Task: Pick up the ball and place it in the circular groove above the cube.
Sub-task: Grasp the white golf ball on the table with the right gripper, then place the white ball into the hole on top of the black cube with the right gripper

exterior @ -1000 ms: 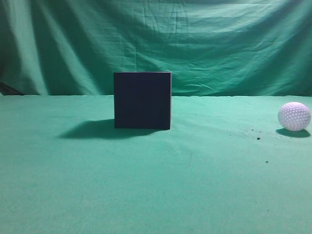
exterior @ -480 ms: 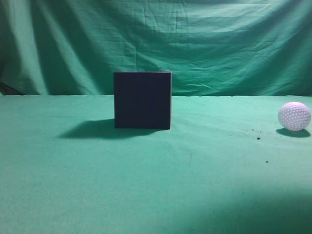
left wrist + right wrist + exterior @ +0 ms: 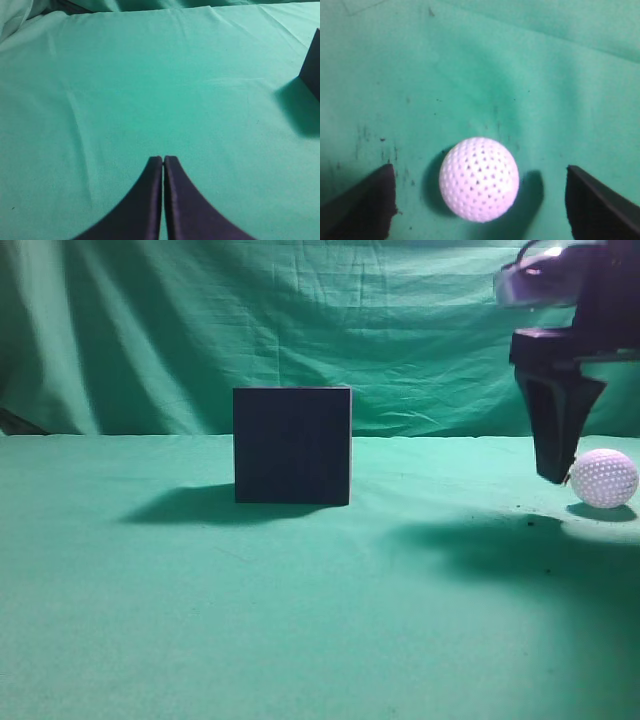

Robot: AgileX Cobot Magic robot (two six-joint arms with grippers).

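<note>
On your left, nothing is different from a second ago: the left gripper (image 3: 163, 159) hangs over bare green table (image 3: 125, 90) with its jaws pressed together and holding nothing, and the cube (image 3: 292, 446) stands where it was, mid-table, its top not visible from this height. The change is on your right: the right gripper (image 3: 555, 472) was out of sight half a second ago and now reaches down just beside the ball (image 3: 604, 478), throwing a shadow across the cloth. You can take that as the pick-up beginning. In the right wrist view the jaws stand wide, one tip at each lower corner, and the ball (image 3: 479, 179) lies on the table between them, touching neither and slightly nearer the left tip.
</note>
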